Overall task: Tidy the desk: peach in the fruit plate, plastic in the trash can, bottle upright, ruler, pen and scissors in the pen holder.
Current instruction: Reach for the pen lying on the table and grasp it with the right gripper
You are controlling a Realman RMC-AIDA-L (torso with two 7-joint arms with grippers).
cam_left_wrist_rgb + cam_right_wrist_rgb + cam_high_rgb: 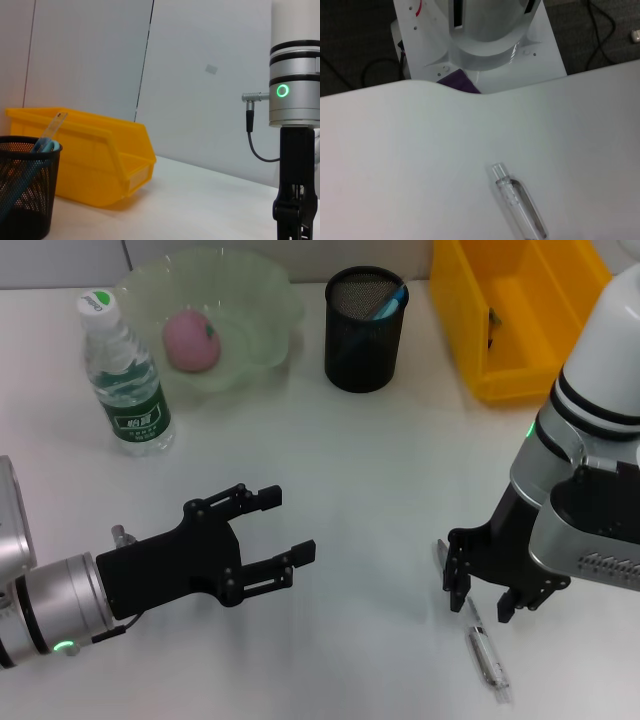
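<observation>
One pen (485, 648) lies just under right claw (482, 595).

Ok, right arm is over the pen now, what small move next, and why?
Probably lower the right end effector straight down so its open fingers straddle the clear pen, then close. The pen lies flat on the desk, partly under the end effector and not gripped. The left end effector waits open and empty, away from the pen.
</observation>
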